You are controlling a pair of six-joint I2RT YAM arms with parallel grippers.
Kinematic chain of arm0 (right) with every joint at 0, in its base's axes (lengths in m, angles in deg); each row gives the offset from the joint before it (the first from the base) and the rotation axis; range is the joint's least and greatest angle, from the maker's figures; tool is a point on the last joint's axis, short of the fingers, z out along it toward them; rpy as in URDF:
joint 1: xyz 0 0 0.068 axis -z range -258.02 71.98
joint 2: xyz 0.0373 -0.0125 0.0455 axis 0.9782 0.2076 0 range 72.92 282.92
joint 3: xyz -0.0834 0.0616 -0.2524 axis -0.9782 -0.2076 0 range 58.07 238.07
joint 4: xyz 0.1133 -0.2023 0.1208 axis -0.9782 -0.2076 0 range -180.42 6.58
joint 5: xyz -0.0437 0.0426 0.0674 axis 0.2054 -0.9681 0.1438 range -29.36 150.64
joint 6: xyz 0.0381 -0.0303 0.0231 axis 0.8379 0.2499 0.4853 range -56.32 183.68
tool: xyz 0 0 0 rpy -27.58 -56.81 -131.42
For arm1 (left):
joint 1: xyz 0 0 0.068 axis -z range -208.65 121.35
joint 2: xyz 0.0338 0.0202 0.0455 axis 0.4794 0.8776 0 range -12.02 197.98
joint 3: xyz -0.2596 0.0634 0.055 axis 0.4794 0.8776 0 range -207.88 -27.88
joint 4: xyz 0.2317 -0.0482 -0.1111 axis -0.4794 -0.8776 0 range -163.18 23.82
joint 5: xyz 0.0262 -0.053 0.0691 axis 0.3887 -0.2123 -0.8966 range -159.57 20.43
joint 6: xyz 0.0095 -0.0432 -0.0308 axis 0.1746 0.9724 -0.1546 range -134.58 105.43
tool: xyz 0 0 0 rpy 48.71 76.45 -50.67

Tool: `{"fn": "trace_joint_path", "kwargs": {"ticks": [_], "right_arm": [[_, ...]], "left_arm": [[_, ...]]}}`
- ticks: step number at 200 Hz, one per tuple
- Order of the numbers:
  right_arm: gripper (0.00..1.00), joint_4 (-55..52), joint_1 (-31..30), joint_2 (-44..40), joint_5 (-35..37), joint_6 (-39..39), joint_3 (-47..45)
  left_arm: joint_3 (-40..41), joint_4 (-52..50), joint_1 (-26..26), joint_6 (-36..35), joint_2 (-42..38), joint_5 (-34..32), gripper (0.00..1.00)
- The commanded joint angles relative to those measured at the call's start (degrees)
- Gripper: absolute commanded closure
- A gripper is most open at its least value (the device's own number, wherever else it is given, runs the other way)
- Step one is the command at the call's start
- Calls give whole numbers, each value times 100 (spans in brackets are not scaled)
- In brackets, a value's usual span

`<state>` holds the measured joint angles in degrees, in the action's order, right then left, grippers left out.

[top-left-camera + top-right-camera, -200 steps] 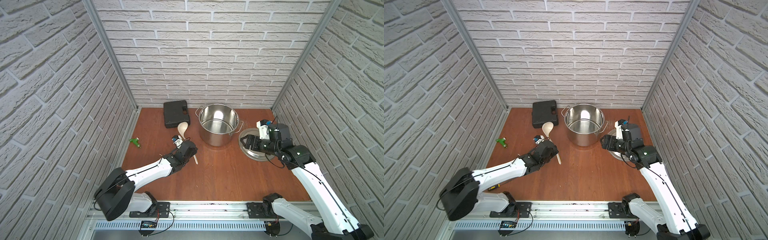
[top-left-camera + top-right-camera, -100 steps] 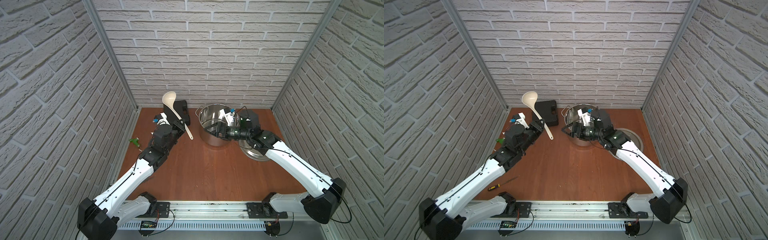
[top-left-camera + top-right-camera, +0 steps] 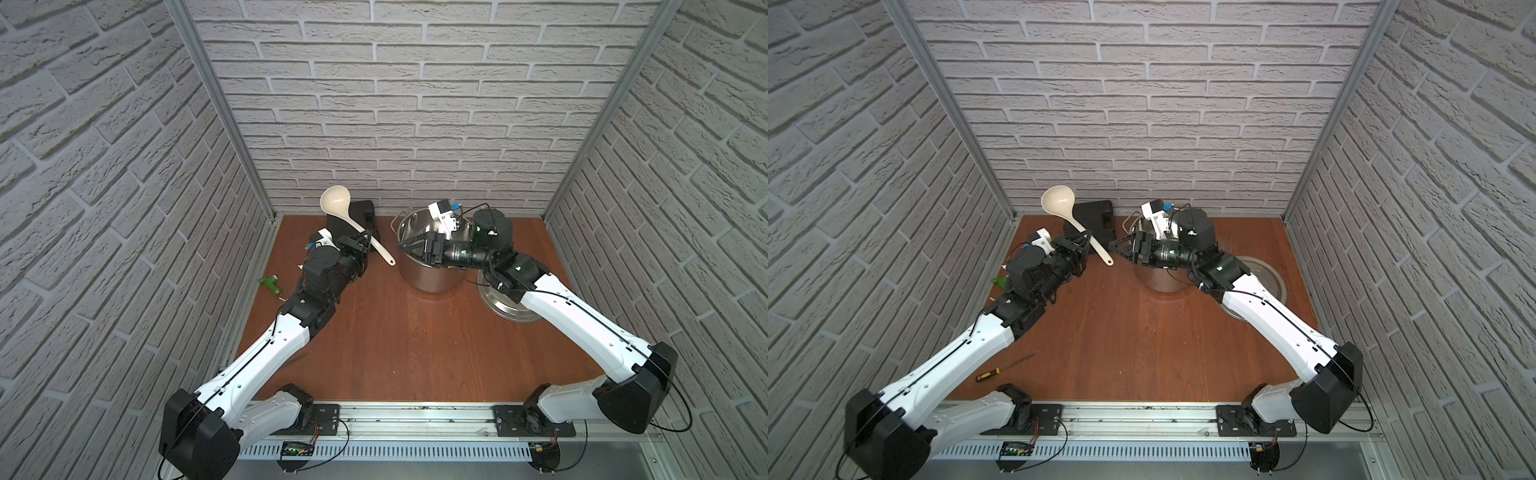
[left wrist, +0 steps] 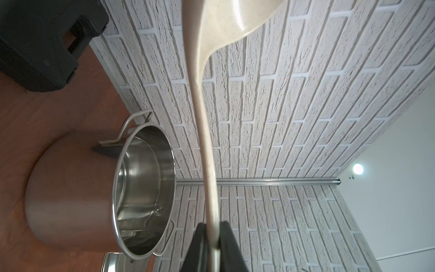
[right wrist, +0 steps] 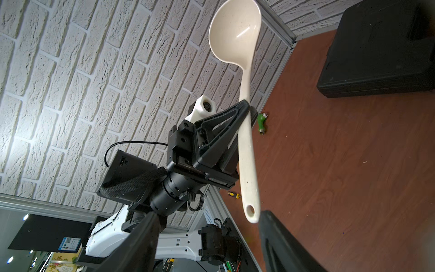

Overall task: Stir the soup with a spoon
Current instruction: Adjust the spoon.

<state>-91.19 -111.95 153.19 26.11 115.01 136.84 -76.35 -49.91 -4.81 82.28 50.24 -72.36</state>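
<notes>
Since a second ago the spoon (image 3: 358, 227) has been lifted off the table (image 3: 415, 345) by the left gripper (image 3: 365, 240), and the right gripper (image 3: 405, 248) has been swung from above the lid (image 3: 511, 309) across the pot (image 3: 432, 274) toward the spoon's handle.

At about 9 o'clock on the table, by the left wall, a small green tool (image 3: 270, 284) is seen lying. In a top view a yellow-handled screwdriver (image 3: 1005, 368) is seen at about 7 o'clock.

The spoon is held in the air at about 11 o'clock, clamped near mid-handle between the closed-down jaws of the left gripper. Its bowl is raised toward 11 o'clock before the back wall, and its handle end is pointed down toward 4 o'clock. A black case (image 3: 361, 212) is laid flat behind it against the back wall.

The pot is stood at about 12 o'clock, and its bare shiny inside is shown in the left wrist view. The right gripper is held over the pot's near rim, pointed toward 9 o'clock, with its jaws parted. In the right wrist view the holed handle end is seen between the fingers (image 5: 270, 233), just beside one; contact cannot be told.

The lid is laid flat at 3 o'clock of the pot, partly covered by the right arm.
</notes>
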Motion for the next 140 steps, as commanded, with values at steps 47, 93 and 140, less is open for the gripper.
{"fn": "trace_joint_path", "kwargs": {"ticks": [47, 93, 140], "right_arm": [[39, 634, -113, 363, 110, 649, 225], [47, 913, -199, 514, 3, 920, 294], [56, 1339, -250, 630, -94, 1289, 156]], "left_arm": [[61, 1270, -14, 325, 109, 342, 100], [100, 1493, 62, 316, 256, 393, 100], [202, 1757, 107, 360, 309, 331, 100]]}}
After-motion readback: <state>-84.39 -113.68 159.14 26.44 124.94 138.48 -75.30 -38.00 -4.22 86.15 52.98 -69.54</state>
